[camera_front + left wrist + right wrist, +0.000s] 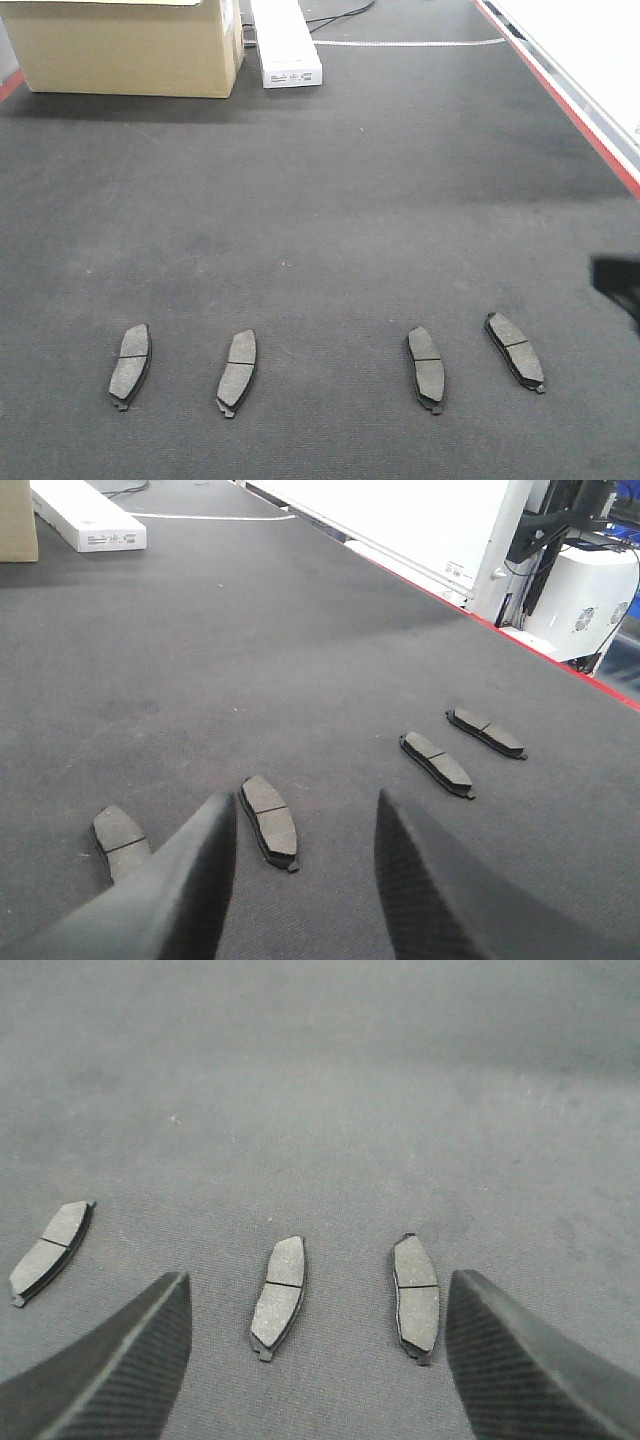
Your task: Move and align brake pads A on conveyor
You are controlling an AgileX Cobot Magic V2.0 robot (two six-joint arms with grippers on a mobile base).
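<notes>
Looking down at the conveyor (330,200), I count four pads lying flat on the dark belt in a loose row near the front. From the left: pad one (130,365), pad two (238,372), then a wider gap, then pad three (425,368) and pad four (515,350). None touches another. The first two point almost the same way, while pad four is turned clearly to one side, so I think it needs the most correction.

The right gripper is spread wide, the left only partly open, and both hold nothing. The left gripper (305,870) hangs well above the belt with pad two close to its left finger. The right gripper (315,1360) looks over three pads, two of them between its fingers; which pads these are, I cannot say for sure.

To do this step well, I would come down over one pad only, with the fingers across its short sides, and close gently so the thin plate does not slip out. Then turn it to match its neighbours, and make the gaps equal.

At the far end of the belt I count one cardboard box (125,45) and one long white box (285,42), well apart from the pads. One red rail (560,95) runs along the right edge.
</notes>
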